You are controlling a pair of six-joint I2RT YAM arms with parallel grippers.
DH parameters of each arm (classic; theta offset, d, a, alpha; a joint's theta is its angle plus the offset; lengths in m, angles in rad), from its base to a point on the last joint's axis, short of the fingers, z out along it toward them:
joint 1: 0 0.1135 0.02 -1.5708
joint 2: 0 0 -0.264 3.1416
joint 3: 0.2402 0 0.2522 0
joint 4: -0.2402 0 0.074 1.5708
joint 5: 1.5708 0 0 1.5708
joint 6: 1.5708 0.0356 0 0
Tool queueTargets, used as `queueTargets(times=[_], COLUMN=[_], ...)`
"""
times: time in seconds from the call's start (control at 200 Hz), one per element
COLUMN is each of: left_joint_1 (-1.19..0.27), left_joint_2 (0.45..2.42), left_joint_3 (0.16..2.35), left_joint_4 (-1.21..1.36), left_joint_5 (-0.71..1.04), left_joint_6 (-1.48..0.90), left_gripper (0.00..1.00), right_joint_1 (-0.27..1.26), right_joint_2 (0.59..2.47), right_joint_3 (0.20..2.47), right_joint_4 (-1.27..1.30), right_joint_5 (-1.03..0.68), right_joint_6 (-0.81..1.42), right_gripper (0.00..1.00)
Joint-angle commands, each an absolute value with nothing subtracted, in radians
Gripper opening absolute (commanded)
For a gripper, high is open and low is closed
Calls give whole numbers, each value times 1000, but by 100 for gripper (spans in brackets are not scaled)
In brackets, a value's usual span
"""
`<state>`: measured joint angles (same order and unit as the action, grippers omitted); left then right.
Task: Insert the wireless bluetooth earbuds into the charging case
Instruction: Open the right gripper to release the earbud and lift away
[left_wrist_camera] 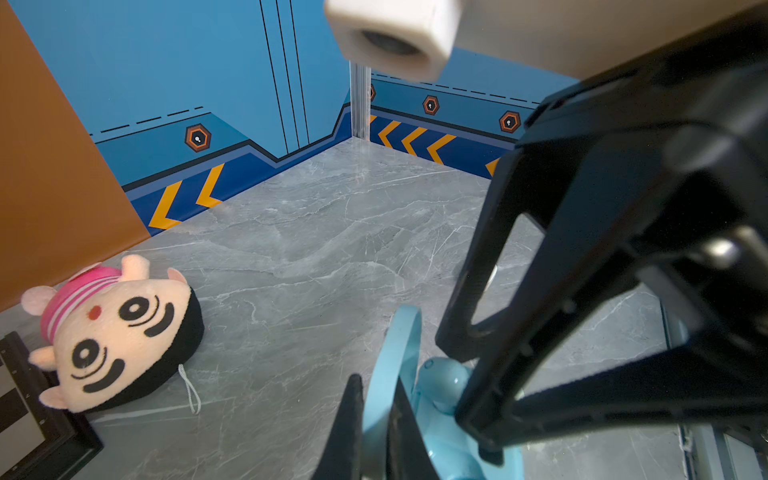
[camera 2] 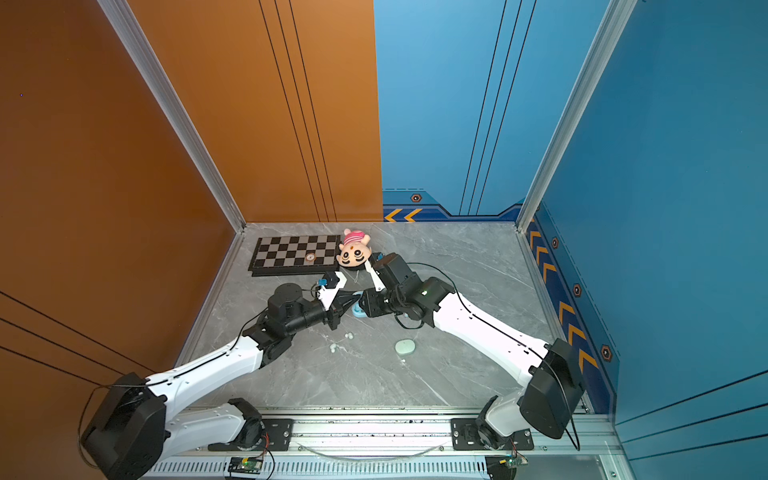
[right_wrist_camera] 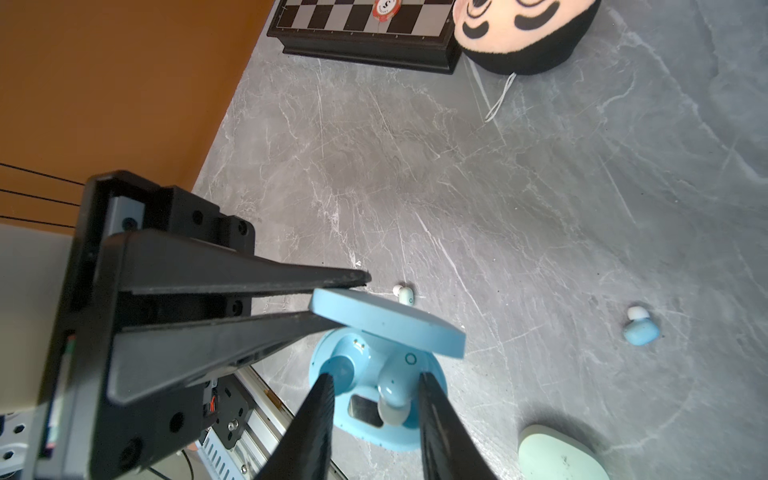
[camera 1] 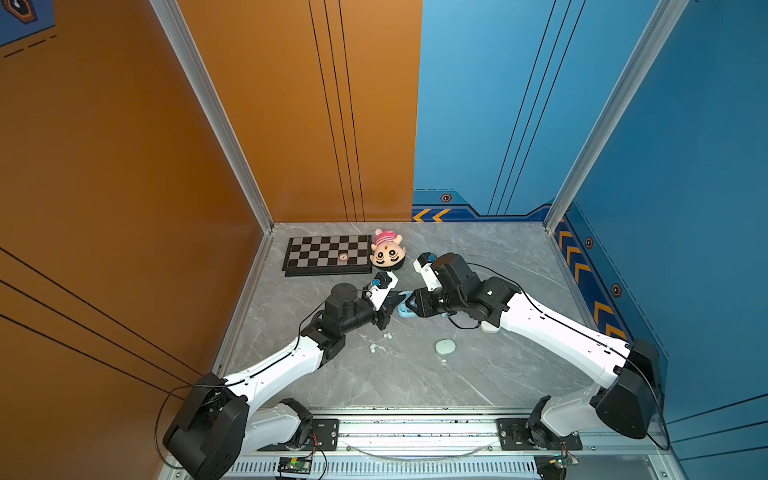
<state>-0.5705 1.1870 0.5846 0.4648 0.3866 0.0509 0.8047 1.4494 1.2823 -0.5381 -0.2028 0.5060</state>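
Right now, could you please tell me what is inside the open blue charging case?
One light blue earbud lies in one well, between the right gripper's open fingers. The other well looks empty. The lid, pinched by the left gripper, covers part of the case's rim.
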Motion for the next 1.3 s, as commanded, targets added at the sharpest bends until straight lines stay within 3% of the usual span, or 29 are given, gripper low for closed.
queueTargets(times=[0.0,0.616,1.296], left_joint_1=[-575,-580,-578], left_joint_2=[1187,1167,1167], left_joint_3=[607,625,627], left_joint_4=[499,499,499], left_joint_5=[395,399,393], left_joint_6=[33,28,19], left_gripper=[0,0,0], right_joint_1=[799,784,787], right_joint_2=[1425,1451,1471], right_joint_3=[1267,1277,1291], right_joint_4=[-532,-533,-547], right_joint_5=[-190,-148,-166], right_joint_6=[525,536,486], right_gripper=[36,35,20])
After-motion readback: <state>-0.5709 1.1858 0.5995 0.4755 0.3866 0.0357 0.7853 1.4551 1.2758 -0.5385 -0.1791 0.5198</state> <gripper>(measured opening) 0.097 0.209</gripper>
